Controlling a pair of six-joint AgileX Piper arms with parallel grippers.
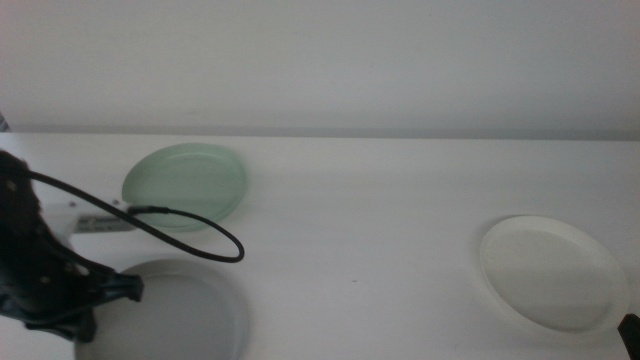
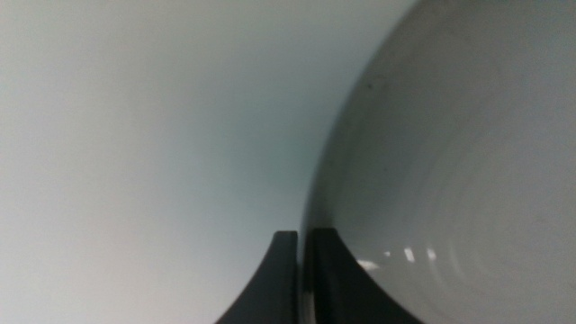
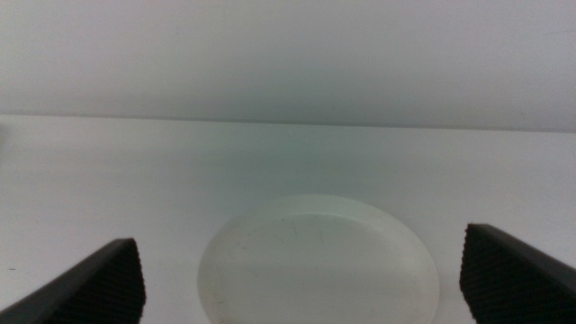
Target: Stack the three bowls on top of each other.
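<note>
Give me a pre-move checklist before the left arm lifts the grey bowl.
1. Left gripper closed on the grey bowl rim: ok.
2. Grip depth: thin edge hold only, not ok.
3. Mint green bowl unobstructed as a stacking target: ok, though a black cable lies near its edge.
4. Right gripper open, facing the white bowl: ok.
5. Grey bowl off the table: cannot tell.

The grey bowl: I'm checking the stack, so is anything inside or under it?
The shallow grey bowl holds nothing; the left gripper clamps its rim. What lies under it stays hidden. The right gripper waits, open.
</note>
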